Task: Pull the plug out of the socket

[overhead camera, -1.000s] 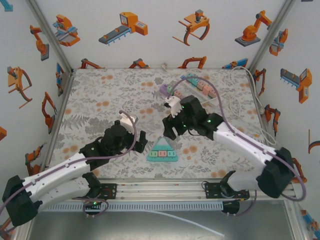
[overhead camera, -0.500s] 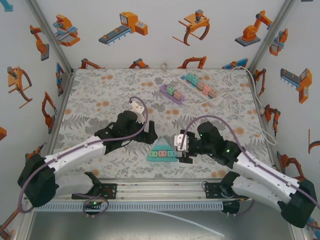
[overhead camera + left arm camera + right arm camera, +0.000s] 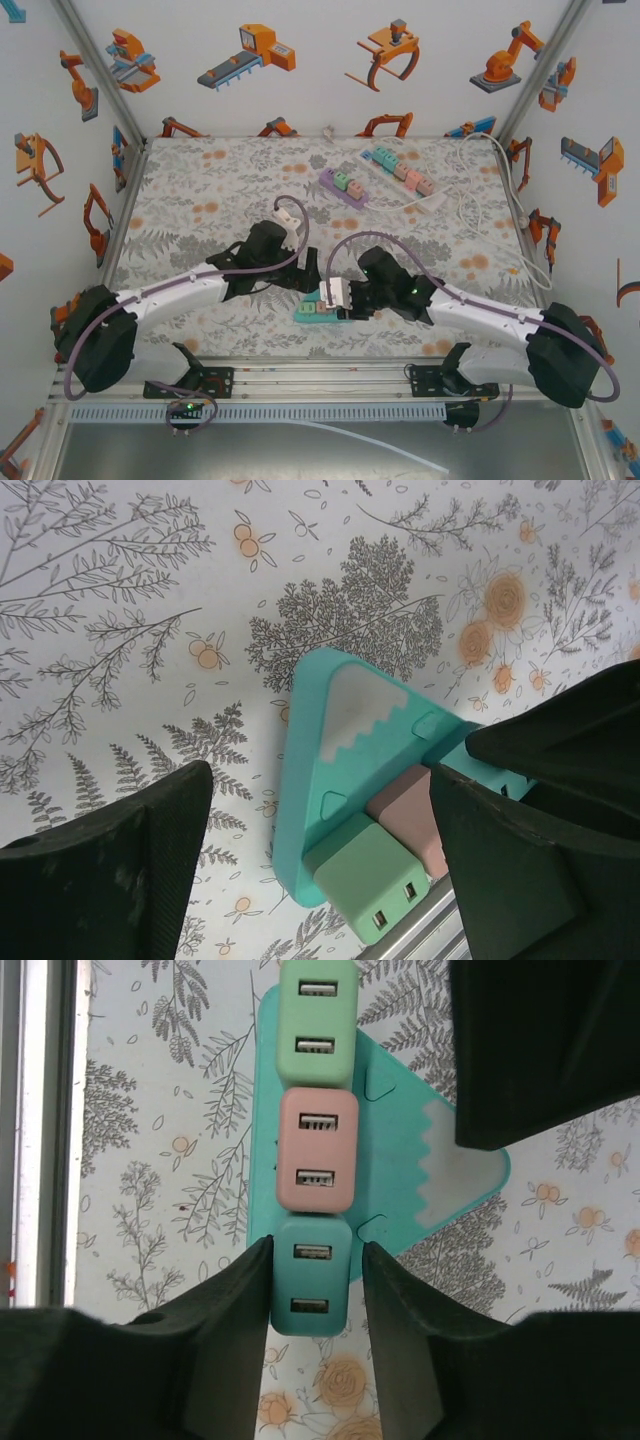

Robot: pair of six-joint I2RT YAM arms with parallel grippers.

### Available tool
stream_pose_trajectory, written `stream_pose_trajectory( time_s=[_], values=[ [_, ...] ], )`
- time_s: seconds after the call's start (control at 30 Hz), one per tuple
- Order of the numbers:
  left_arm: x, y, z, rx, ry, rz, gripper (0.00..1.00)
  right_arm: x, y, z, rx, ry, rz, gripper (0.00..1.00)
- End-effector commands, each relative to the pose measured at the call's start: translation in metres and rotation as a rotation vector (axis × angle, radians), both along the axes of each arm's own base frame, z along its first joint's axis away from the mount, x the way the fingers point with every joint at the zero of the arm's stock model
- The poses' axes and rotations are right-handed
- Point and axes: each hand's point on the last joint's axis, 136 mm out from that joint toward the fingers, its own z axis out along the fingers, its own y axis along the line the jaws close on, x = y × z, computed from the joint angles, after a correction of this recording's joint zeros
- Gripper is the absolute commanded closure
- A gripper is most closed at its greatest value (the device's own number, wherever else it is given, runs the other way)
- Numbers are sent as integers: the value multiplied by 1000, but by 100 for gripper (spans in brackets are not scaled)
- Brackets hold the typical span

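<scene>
Teal plug (image 3: 311,1278) sits between the closing fingers of the right pincer (image 3: 316,1255).

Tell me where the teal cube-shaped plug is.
Right wrist view: the teal cube-shaped plug sits at the end of the triangular teal socket, next to the pink plug, between the right gripper's fingers.

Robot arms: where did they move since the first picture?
The right gripper came down from above and behind the near teal triangular socket block and is closing around the small teal plug. The left gripper slid right, open astride the block. Block and strip stayed put.
</scene>
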Motion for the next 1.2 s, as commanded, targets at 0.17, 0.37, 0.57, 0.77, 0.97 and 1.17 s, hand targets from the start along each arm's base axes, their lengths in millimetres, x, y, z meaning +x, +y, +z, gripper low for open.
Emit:
stream_pose_trajectory(
  time_s=[0.17, 0.37, 0.57, 0.77, 0.97, 1.17],
  values=[
    [-5, -2, -19, -12, 59, -1, 34, 9, 18, 12, 59, -20, 6, 70],
    [-1, 0, -32, 21, 76, 24, 44, 9, 32, 14, 83, 0, 28, 74],
    [0, 4, -44, 58, 100, 40, 51, 4, 48, 11, 101, 23, 77, 76],
    [-16, 34, -76, 158, 132, 73, 52, 6, 56, 20, 120, 23, 91, 76],
    [-33, 68, -116, 305, 206, 123, 52, 7, 60, 38, 143, 30, 88, 81],
    [-43, 98, -135, 405, 212, 178, 52, 4, 62, 55, 171, 40, 95, 88]
  ],
)
